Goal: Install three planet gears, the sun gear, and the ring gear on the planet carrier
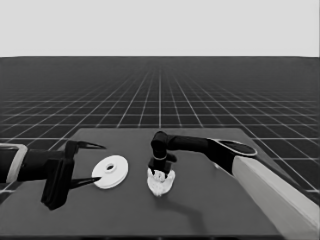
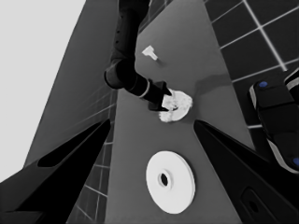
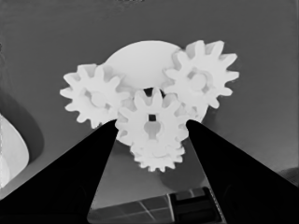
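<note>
Gears on the smaller round part, with the right tool over them at mid-worktop.

Left tool, black and two-fingered, waits spread open and holding nothing over the worktop's left end; beside its fingertips lies the larger white round part, thick, with a raised middle and a small centre hole, probably the heaviest piece and best gripped across its rim. Right of it the smaller flat white round part carries small white toothed gears: one on the left, a centre one with a notched hole, one on the right, another below. They look stiff, light and slippery-toothed; pinch one across opposite teeth. Right tool brackets the centre gear; whether it grips I cannot tell.
</note>
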